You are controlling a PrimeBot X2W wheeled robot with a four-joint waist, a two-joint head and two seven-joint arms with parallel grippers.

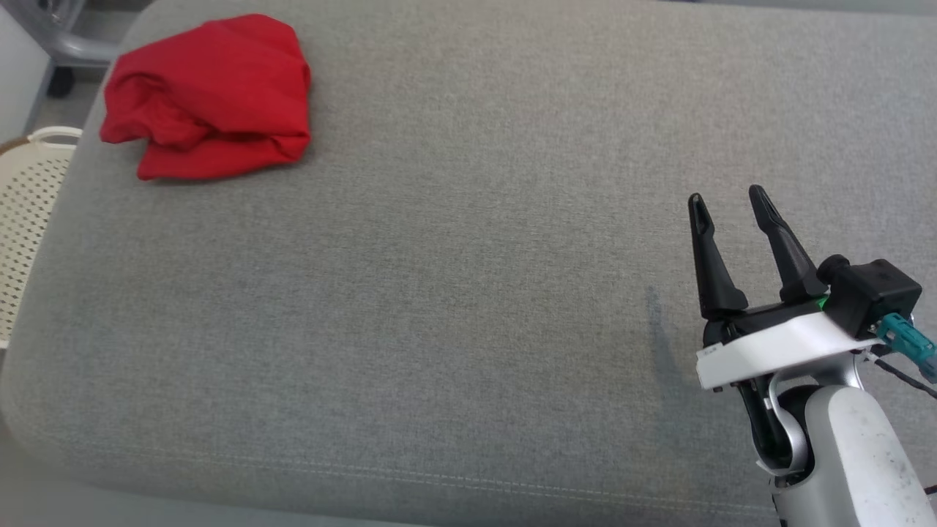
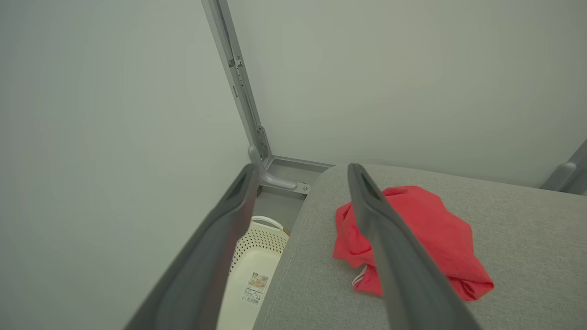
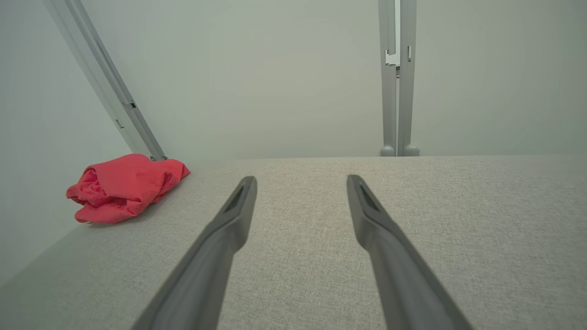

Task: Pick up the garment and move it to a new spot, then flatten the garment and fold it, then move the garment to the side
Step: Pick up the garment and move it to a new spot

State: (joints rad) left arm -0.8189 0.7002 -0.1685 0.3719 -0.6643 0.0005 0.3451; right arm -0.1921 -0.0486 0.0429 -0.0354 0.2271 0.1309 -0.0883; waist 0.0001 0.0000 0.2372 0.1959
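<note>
Red garment (image 1: 208, 99) lies bunched at the grey cushion's (image 1: 468, 307) far corner, well ahead and left of the right hand (image 1: 727, 196), probably not yet picked up; that hand hovers low, fingers parted, empty, while the left hand (image 2: 302, 172), equally spread and empty, is held high, well back from the cloth.

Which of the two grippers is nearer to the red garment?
The left gripper: the garment lies well ahead of and below its fingers; the right gripper is far across the cushion.
</note>
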